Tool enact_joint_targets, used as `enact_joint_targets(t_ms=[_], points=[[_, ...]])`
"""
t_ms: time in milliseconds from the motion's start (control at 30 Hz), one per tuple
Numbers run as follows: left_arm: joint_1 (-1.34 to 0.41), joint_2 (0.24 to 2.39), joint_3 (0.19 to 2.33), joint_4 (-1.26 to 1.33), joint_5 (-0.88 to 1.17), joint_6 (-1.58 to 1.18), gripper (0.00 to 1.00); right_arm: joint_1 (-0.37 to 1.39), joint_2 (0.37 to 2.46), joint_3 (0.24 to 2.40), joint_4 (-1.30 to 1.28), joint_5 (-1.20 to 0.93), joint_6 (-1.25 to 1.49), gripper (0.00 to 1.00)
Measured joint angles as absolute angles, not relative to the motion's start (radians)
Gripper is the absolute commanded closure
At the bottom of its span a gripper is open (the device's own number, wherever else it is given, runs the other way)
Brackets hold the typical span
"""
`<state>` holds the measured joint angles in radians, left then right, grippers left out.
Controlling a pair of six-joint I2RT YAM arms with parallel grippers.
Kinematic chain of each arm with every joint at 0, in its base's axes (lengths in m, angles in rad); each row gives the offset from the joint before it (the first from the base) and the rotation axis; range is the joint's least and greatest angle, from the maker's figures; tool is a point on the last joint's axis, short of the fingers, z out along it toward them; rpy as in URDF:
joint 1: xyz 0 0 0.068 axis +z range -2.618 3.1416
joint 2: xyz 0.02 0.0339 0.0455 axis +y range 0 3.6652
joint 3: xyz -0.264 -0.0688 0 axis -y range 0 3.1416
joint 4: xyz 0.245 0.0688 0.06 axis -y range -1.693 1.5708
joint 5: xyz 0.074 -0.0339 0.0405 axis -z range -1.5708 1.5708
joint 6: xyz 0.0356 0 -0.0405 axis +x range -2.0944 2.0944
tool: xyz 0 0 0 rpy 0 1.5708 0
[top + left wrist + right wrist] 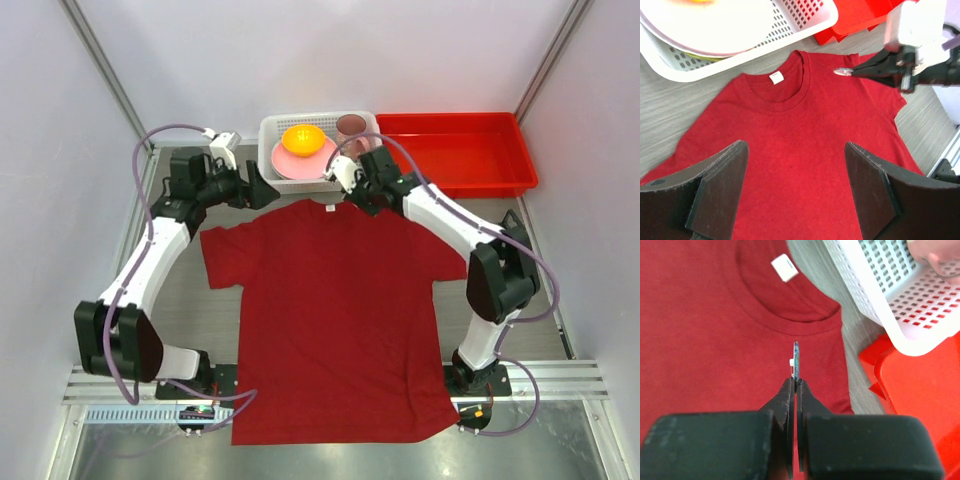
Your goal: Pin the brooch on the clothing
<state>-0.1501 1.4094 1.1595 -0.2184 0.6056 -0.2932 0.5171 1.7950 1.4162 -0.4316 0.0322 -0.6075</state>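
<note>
**A:** Setting: pale grey wood-grain table (200, 310), plain white walls around it. First item?

**B:** Brooch (796, 357). Small flat round disc with a pale metallic sheen. The right wrist view shows it edge-on as a thin sliver, and its face is too small to read. It is pinched by its lower rim between the right fingers (785, 400), which are clenched tight on it. It sits over the shoulder cloth just beside the collar. I cannot tell whether it touches the fabric.

**A:** The garment?

**B:** T-shirt (335, 320). Dark red matt knit with short sleeves and a ribbed round neck. It is spread flat on the table with the collar at the far side. A small white square label (776, 77) sits inside the neck, its print illegible.

**A:** Second arm?

**B:** Left fingers (720, 175). Two black wedge-shaped pads, spread wide and grasping nothing, near the shirt's other shoulder. The bottom of the left wrist view cuts off their roots.

**A:** Surroundings?

**B:** White perforated plastic basket (268, 130) just beyond the collar. It holds a pink plate (290, 160), a glossy orange bowl (303, 138) and a pinkish cup (352, 126). The arms partly cover the plate. A red plastic tray (500, 182), rectangular with raised walls, stands just beside the basket on the right.
</note>
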Motion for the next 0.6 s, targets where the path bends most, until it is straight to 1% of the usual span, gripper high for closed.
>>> enact_joint_targets(t_ms=[167,267,300,433,600], points=[[-0.129,1.277,1.160,-0.288,0.641,-0.188,0.17,0.466,1.748,1.615,-0.689,-0.247,-0.559,0.99],[-0.126,1.205,1.160,-0.328,0.684,-0.136,0.19,0.432,1.723,1.718,-0.783,-0.419,-0.488,0.99],[-0.126,1.181,1.160,-0.343,0.707,-0.117,0.21,0.424,1.711,1.730,-0.799,-0.459,-0.467,0.99],[-0.126,1.074,1.159,-0.424,0.848,-0.031,0.24,0.422,1.637,1.720,-0.823,-0.635,-0.326,0.99],[-0.128,0.960,1.090,-0.418,0.969,-0.042,0.26,0.449,1.501,1.565,-0.667,-0.778,-0.056,0.99]])
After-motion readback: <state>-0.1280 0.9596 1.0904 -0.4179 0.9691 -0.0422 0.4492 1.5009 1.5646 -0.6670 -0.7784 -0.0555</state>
